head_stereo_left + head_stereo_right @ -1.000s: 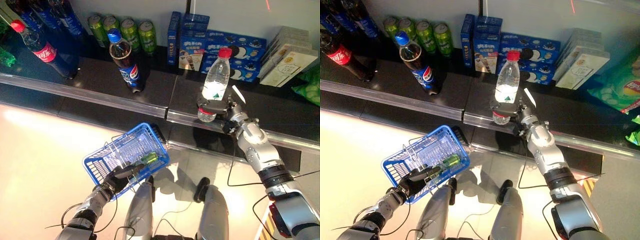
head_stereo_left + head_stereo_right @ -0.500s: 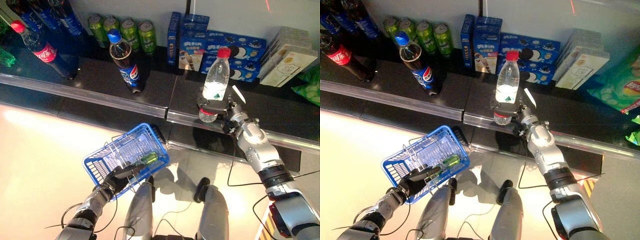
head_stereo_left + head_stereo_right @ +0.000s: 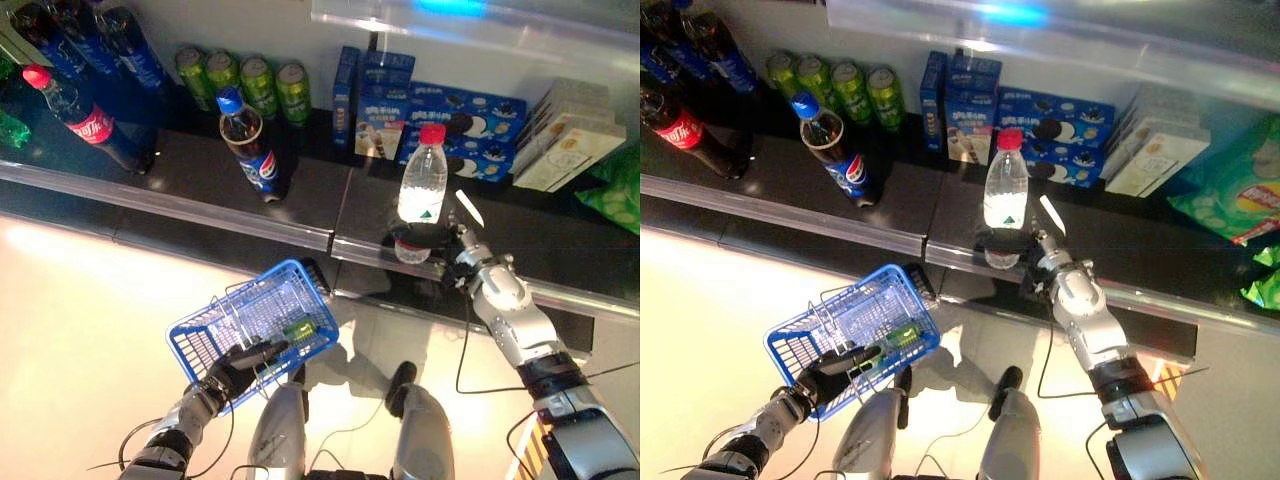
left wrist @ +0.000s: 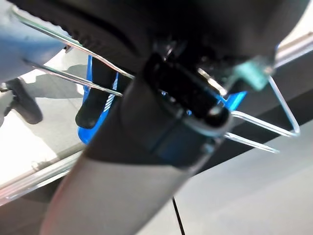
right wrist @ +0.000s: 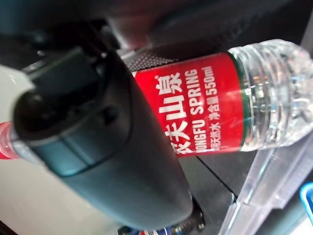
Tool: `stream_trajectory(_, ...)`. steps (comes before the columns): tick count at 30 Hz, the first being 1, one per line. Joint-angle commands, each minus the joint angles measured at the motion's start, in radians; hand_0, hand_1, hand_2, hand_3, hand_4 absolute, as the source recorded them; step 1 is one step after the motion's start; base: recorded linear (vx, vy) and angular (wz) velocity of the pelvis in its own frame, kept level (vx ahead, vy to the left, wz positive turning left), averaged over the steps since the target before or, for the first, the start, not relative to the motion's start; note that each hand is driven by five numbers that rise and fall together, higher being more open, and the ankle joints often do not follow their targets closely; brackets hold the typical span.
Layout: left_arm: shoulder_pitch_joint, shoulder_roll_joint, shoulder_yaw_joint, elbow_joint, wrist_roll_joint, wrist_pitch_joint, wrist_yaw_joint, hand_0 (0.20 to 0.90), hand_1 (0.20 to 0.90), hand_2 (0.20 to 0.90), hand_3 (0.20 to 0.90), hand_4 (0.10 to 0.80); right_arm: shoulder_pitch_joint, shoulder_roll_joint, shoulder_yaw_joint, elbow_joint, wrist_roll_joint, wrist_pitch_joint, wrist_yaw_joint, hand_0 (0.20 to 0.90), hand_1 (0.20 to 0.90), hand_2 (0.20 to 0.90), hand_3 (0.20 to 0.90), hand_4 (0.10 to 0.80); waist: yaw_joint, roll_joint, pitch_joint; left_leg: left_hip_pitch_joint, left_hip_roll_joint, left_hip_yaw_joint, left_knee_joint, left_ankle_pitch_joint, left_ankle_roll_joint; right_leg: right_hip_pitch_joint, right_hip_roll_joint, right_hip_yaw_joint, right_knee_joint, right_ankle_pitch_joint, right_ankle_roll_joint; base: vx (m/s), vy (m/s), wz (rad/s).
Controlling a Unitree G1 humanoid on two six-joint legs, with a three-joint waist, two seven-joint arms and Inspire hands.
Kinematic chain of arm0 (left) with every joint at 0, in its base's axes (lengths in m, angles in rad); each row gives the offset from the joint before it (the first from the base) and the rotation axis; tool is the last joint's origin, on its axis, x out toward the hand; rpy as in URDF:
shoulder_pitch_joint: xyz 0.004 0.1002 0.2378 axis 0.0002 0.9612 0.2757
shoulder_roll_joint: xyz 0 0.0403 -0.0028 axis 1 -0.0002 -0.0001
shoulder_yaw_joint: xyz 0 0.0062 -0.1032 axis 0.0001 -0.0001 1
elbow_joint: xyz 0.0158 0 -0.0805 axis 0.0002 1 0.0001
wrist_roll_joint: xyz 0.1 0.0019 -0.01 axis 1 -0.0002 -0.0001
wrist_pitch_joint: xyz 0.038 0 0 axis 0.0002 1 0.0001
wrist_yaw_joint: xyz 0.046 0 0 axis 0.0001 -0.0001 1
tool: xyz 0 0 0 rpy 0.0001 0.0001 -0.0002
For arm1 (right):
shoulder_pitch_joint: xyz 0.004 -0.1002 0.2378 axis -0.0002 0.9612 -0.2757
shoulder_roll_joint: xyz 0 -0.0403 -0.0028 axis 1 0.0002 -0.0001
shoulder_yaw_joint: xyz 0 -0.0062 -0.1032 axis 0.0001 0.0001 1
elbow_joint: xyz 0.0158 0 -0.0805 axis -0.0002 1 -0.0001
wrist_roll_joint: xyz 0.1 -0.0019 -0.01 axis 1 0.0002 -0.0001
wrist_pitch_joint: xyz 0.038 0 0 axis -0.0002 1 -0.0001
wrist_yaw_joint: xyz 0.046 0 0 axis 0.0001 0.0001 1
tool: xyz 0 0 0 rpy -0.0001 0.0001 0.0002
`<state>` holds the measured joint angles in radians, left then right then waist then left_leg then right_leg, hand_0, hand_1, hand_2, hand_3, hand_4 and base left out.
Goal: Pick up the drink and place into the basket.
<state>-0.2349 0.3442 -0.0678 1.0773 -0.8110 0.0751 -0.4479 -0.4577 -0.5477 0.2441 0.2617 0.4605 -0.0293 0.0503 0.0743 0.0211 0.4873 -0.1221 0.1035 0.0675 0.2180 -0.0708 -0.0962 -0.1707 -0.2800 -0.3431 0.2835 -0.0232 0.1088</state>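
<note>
A clear water bottle (image 3: 423, 185) with a red cap and a red label (image 5: 195, 107) stands upright near the front edge of the dark shelf (image 3: 180, 165). My right hand (image 3: 452, 243) is curled round its lower part; the thumb (image 5: 98, 147) lies across the label. Below the shelf, my left hand (image 3: 240, 362) is shut on the wire handles (image 4: 254, 127) of a blue basket (image 3: 200, 340). A small green item (image 3: 298, 328) lies inside the basket. I cannot tell whether the bottle's base rests on the shelf.
On the shelf stand a cola bottle with a blue cap (image 3: 250, 140), a red-capped cola bottle (image 3: 75, 100), several green cans (image 3: 240, 80), blue biscuit boxes (image 3: 450, 105) and pale boxes (image 3: 570, 145). A clear plastic strip edges the shelf front. A transparent upper shelf (image 3: 480, 25) overhangs.
The whole picture has shifted, so the camera moved and an upper shelf now shows. The right hand stays on the bottle, and the left hand still holds the basket.
</note>
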Motion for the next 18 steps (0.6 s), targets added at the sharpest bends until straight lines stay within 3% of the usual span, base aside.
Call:
stream_trajectory(1,0.172,-0.004,-0.071,-0.051,0.053,-0.011,-0.103,0.3,0.3,0.3,0.2,0.1,-0.057,0.042,-0.122,-0.178,0.011,-0.13,0.027,0.3,0.3,0.3,0.2,0.1,0.021,-0.015,-0.207,0.105,0.009,0.114,-0.221,0.119,0.016,0.065,0.015,0.044,-0.11,0.066,0.06,0.096,-0.005,0.25)
stream_trajectory(10,0.224,-0.025,-0.032,-0.033,0.105,-0.022,-0.102,0.3,0.3,0.3,0.2,0.1,0.083,0.018,-0.143,-0.266,0.015,-0.136,0.095,0.3,0.3,0.3,0.2,0.1,0.026,-0.03,-0.323,0.185,0.015,0.161,-0.287,0.127,0.0,0.19,0.031,0.005,-0.224,0.067,0.044,0.064,0.02,0.21)
stream_trajectory(18,0.242,-0.045,-0.002,-0.029,0.09,-0.048,-0.089,0.3,0.3,0.3,0.2,0.1,0.192,0.032,-0.124,-0.327,0.013,-0.148,0.187,0.3,0.3,0.3,0.2,0.1,0.015,-0.038,-0.375,0.229,0.01,0.162,-0.301,0.101,0.006,0.234,0.044,0.025,-0.271,0.072,0.038,0.003,-0.007,0.03)
